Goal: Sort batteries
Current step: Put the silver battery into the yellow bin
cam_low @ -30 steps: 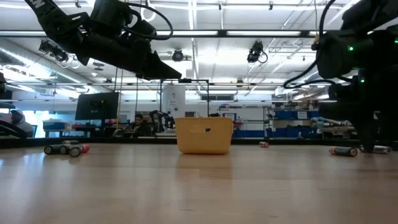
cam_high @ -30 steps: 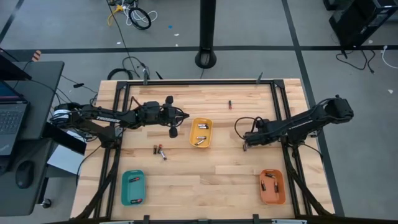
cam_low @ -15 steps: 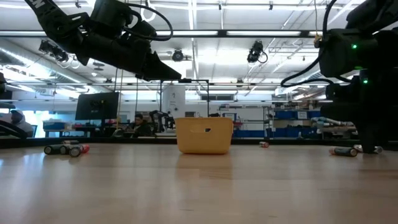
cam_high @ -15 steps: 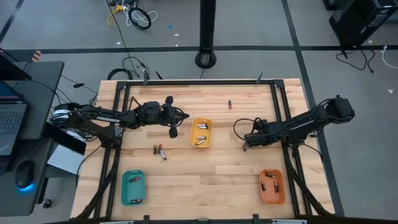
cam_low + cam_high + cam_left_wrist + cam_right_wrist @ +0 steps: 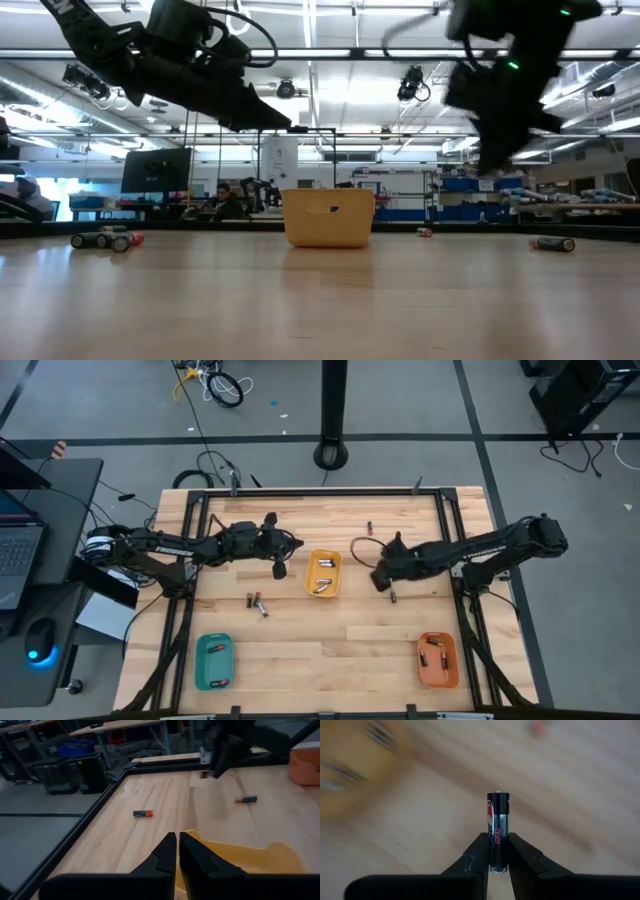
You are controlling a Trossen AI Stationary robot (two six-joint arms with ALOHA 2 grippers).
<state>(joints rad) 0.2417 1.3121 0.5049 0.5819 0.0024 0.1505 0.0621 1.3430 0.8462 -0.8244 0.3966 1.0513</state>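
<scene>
Gripping a black battery [image 5: 498, 831] upright between my right gripper [image 5: 498, 851] fingers, I'm holding it above the table [image 5: 300, 650], just right of the yellow tray [image 5: 322, 573]. My left gripper [image 5: 177, 851] is hovering clenched and empty beside that tray's other side.

Bright even overhead strip lighting; soft shadows; right wrist view background motion-blurred; low view right arm smeared.
</scene>
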